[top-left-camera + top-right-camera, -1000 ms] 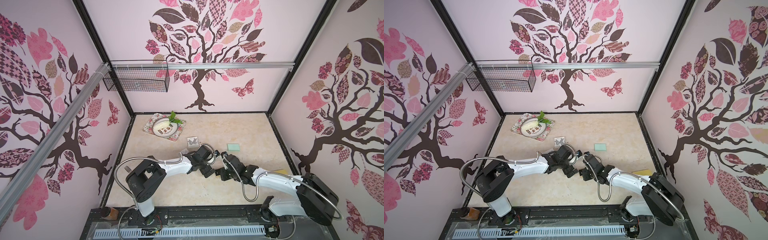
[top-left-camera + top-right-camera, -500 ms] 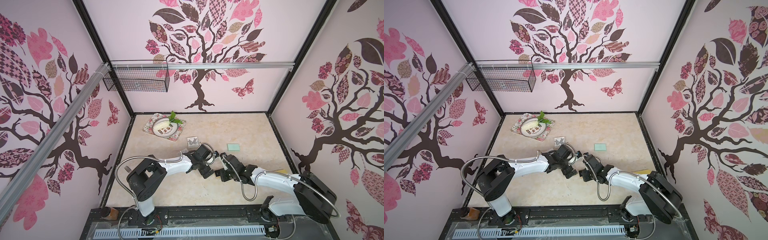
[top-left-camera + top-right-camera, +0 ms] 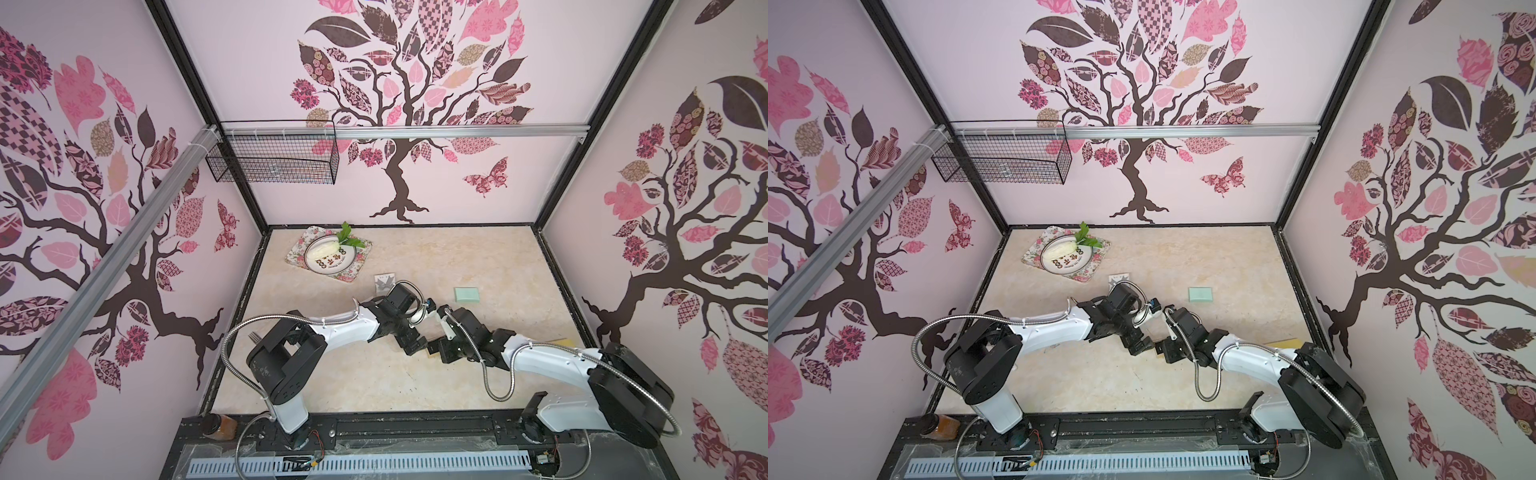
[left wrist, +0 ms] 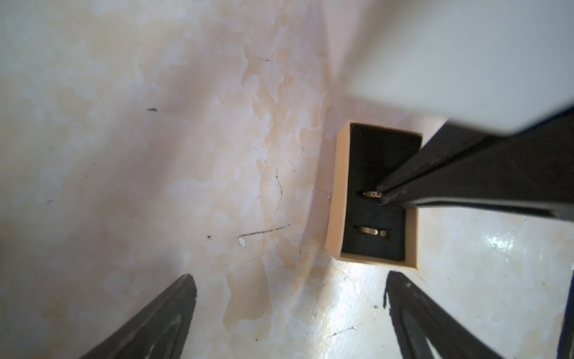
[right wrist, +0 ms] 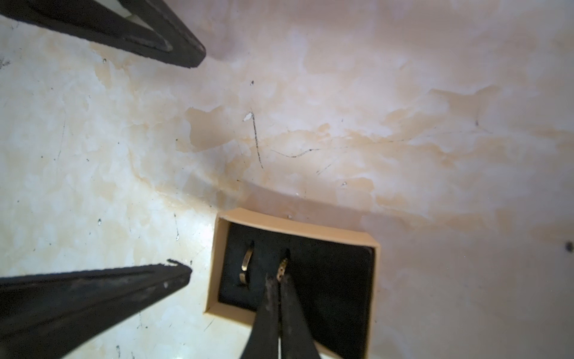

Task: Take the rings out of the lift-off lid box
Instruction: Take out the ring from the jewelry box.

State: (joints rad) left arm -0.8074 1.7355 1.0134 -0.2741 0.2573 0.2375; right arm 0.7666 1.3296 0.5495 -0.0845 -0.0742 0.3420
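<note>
The small tan box (image 4: 337, 199) stands lidless on the marbled table (image 4: 155, 140), near its middle, under the spot where the two arms' ends meet in both top views. Its inside is lined with black foam (image 4: 372, 155). Two thin brassy bands sit on edge in slots in the foam: a studded ring (image 4: 369, 194) and, in the next slot, a plain ring (image 4: 371, 230). The right gripper (image 5: 278, 281) reaches down into the box with its fingers pressed together. The studded ring pokes out from between their tips, so the gripper has that ring pinched by its edge; whether the ring is clear of its slot I cannot tell. The plain ring lies just beside the tips, untouched. The left gripper (image 4: 290, 279) hangs above the table with its fingers spread as wide as they go and holds nothing. One finger's tip is close by the box's short end, and the other is well off to the side over bare table. Farther back on the table lie a pale green pad (image 3: 467, 295) and a plate (image 3: 332, 264) on a flowered tray (image 3: 355, 270).
</note>
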